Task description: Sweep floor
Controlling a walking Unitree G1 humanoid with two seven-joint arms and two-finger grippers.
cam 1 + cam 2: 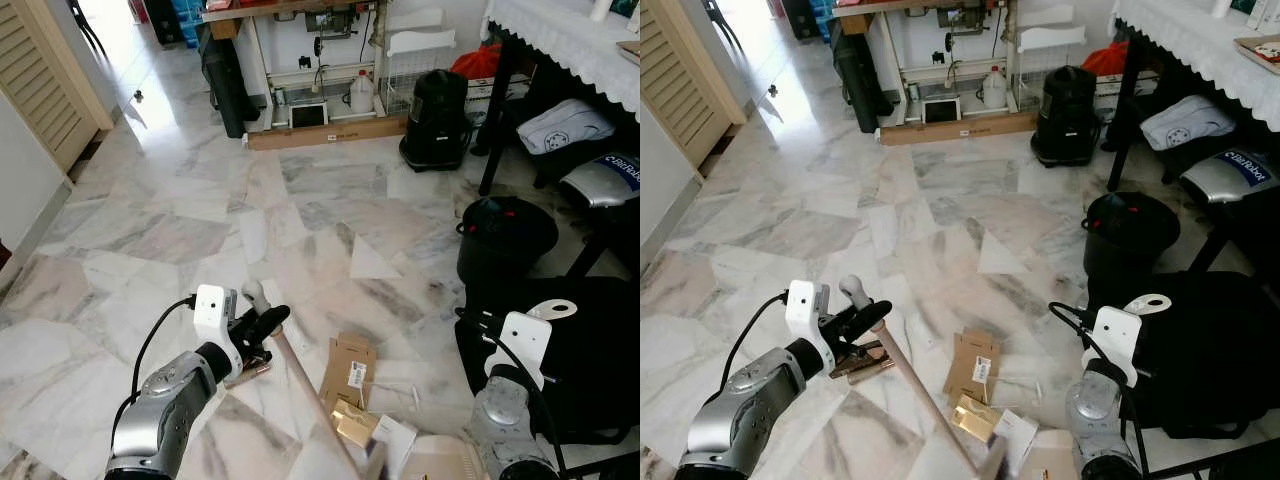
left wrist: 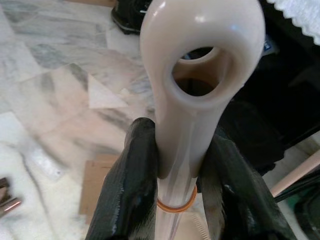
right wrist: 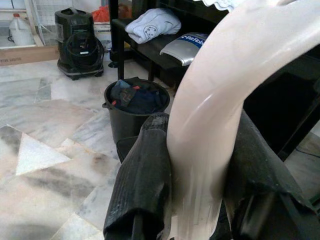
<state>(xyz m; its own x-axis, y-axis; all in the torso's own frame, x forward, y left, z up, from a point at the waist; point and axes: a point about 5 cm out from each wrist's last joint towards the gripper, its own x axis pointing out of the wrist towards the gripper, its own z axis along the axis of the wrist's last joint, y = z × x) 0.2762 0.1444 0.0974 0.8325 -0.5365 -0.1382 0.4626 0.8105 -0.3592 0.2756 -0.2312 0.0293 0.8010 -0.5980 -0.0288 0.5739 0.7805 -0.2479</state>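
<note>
Marble floor [image 1: 200,200] spans the scene. Black bin [image 1: 505,238] stands at 3 o'clock, near a table leg. Broom handle [image 1: 300,385] runs from the frame centre toward 6 o'clock, its looped end [image 2: 202,55] uppermost. Left tool [image 1: 262,325], at 8 o'clock, is clamped on that handle just below the loop. Right tool [image 3: 195,165], at 5 o'clock, is closed around a cream dustpan handle [image 3: 225,100]. Cardboard scraps [image 1: 348,372] lie on the floor at 6 o'clock, beside the broom handle.
</note>
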